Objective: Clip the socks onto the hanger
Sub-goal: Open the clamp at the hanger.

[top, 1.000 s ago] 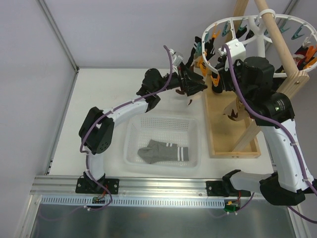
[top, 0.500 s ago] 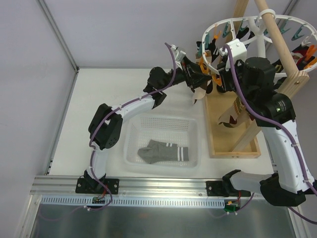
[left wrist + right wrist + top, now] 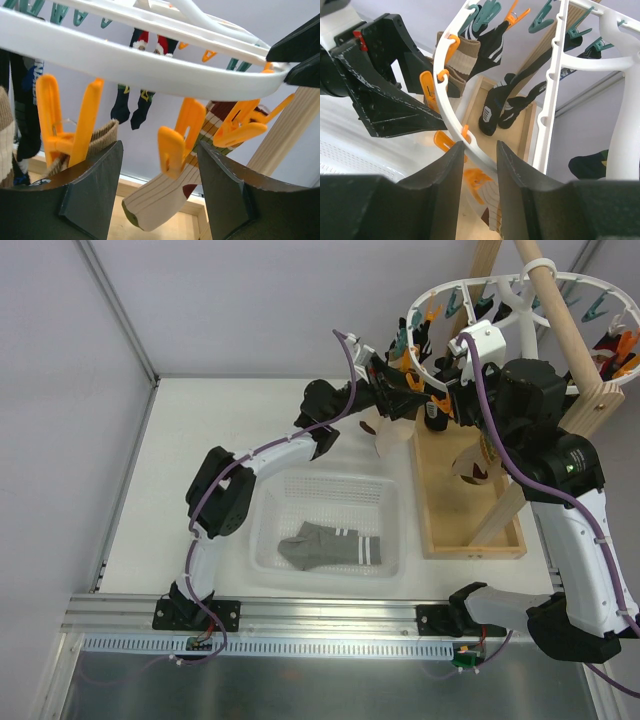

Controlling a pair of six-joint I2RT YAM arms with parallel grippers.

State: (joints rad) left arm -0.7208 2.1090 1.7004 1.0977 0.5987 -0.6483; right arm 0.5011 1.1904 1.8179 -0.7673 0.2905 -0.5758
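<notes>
Lying flat in the basket (image 3: 262, 508), on the near side of the hanger (image 3: 125, 65), there are two grey socks (image 3: 330, 545). Up under the hanger's rim, the left gripper (image 3: 159, 150) gapes wide, an orange clip (image 3: 172, 142) between its fingers. Alongside, the right gripper (image 3: 480, 147) pinches the rim itself.

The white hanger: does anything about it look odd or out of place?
Nothing looks broken or spilled. The rim of the hanger runs between the fingers of the right gripper, and two grey socks lie in the basket, unclipped.
</notes>
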